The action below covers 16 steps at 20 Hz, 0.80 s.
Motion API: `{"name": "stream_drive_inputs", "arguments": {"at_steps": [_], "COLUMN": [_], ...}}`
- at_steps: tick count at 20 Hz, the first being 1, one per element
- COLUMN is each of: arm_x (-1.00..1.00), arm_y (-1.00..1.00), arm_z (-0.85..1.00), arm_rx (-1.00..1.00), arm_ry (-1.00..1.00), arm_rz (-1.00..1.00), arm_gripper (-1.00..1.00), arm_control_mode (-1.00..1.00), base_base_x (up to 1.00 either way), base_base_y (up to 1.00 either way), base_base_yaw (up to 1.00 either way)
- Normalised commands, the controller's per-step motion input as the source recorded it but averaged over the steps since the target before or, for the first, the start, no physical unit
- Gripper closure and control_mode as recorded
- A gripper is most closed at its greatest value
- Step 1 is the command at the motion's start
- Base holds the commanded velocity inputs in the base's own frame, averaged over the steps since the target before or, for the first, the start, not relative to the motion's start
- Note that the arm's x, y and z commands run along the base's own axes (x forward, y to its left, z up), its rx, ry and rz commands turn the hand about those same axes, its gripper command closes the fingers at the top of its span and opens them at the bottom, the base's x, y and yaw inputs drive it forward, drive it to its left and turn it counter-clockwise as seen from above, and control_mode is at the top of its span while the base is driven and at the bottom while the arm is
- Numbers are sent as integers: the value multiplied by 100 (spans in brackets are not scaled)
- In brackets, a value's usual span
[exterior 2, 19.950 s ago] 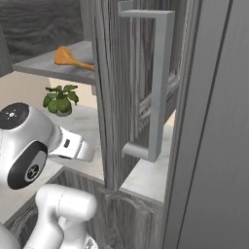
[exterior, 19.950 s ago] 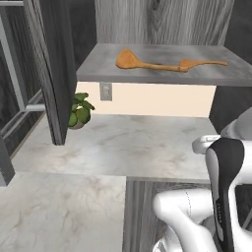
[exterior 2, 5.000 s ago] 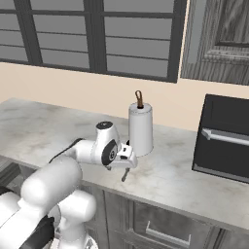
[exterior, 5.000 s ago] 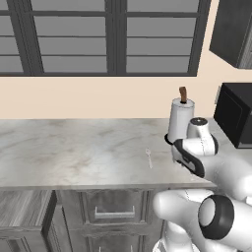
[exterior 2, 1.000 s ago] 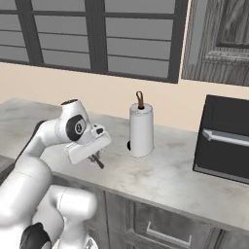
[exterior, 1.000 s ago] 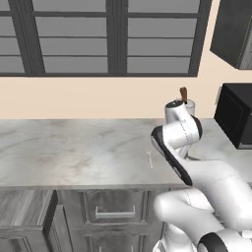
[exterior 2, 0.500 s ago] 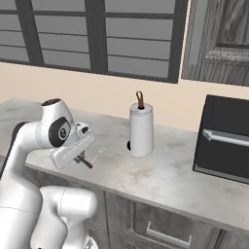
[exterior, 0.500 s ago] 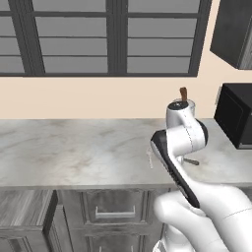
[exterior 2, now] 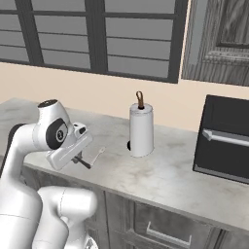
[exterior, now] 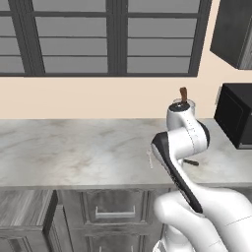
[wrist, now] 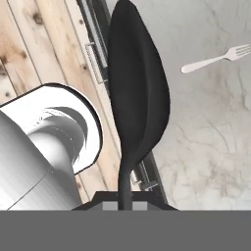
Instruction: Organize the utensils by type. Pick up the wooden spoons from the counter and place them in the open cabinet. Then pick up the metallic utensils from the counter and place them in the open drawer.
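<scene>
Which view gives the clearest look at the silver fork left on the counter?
The hand view: the fork lies whole against the pale counter, tines and handle distinct, beyond the dark spoon held in the gripper. The right base view shows it as a thin pale sliver; the left base view shows just a pale sliver beside the arm.

Dark spoon (wrist: 136,93) above counter (wrist: 215,142), fork (wrist: 215,60)

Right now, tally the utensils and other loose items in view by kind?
Dark grey metal spoon, held in the gripper: 1
Silver fork, lying on the counter: 1
Paper towel roll on the counter: 1
Black microwave: 1
Total: 4
</scene>
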Motion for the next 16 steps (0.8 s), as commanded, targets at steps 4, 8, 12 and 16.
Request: {"name": "stream_drive_inputs", "arguments": {"at_steps": [4,8,12,16], "arm_x": [0,0,0,0], "arm_y": [0,0,0,0], "arm_z": [0,0,0,0], "arm_rx": [0,0,0,0], "arm_ry": [0,0,0,0], "arm_rz": [0,0,0,0], "arm_gripper": [100,100,100,100], "arm_control_mode": [100,100,100,100], "base_base_x": [-19,-49,-35,-6], "base_base_y": [3,28,30,22], "base_base_yaw": [2,27,53,65]}}
